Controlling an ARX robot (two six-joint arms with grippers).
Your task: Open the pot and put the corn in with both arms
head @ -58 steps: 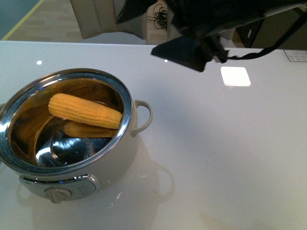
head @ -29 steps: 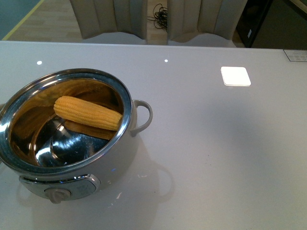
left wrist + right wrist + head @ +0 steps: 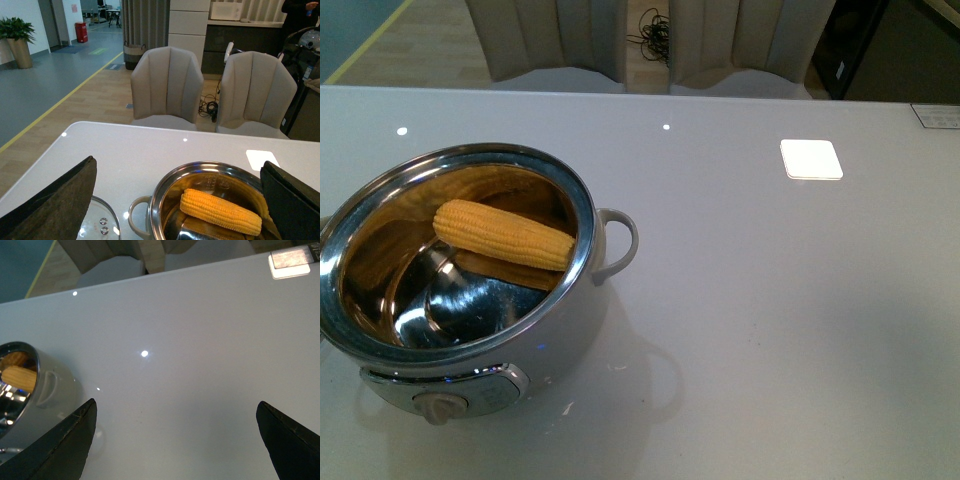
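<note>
- Corn (image 3: pixel 503 234) lies inside open pot (image 3: pixel 582 215) on white table (image 3: pixel 770 300).
- Left gripper (image 3: pixel 177 210) spread wide, empty.
- Right gripper (image 3: pixel 175 445) spread wide, empty.
- Glass lid (image 3: pixel 100 225) beside pot.

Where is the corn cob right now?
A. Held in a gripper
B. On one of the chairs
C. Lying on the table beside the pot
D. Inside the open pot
D. The corn cob lies inside the pot, leaning against its steel wall; the pot has no lid on, and both grippers, left and right, are open and empty.
</note>
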